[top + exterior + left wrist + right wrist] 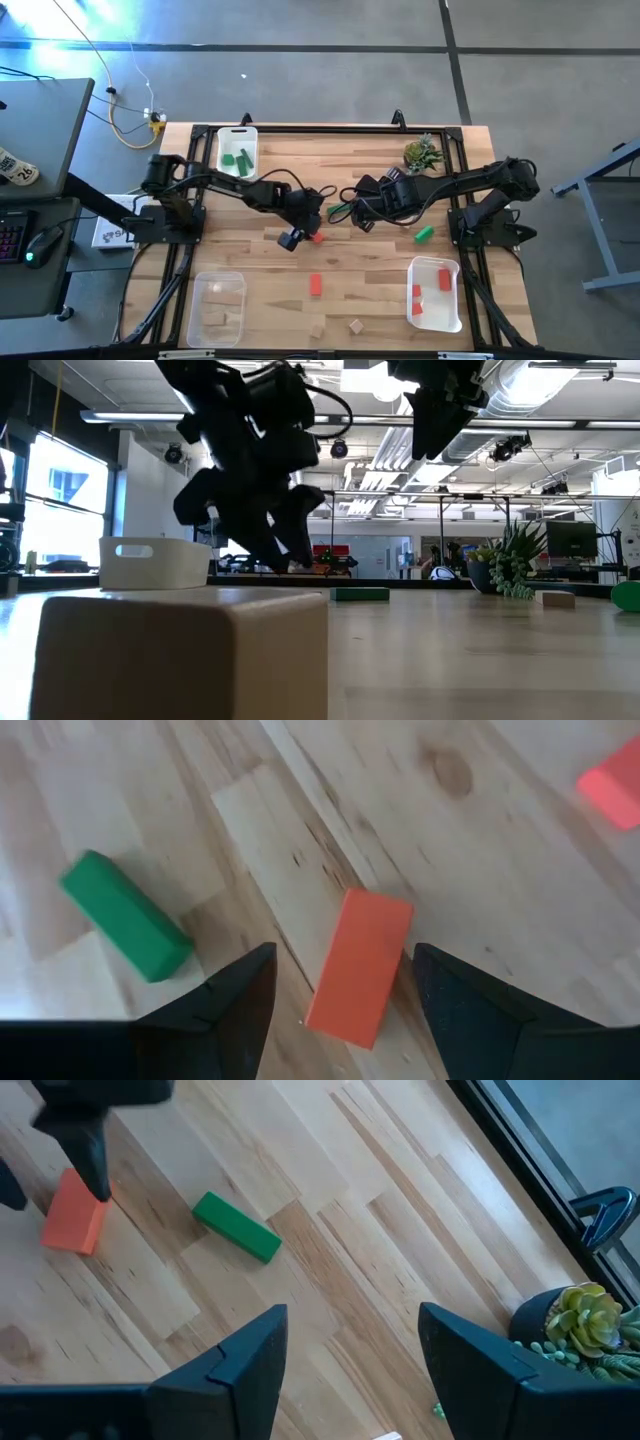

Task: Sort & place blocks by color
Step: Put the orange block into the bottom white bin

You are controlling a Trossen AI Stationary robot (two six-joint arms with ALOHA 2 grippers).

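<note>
Blocks partly sorted: green, red and tan ones lie in trays; several remain loose. My left gripper [340,982], fingers apart, straddles a red block [360,967]; my right gripper [350,1342] waits open.

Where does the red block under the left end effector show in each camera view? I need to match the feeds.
High: red block mid-table, beside the left end effector.
Low: not identifiable.
Left wrist: red block between the open fingers.
Right wrist: red block by the far arm's finger.
Shared landmark: green block beside it.
</note>
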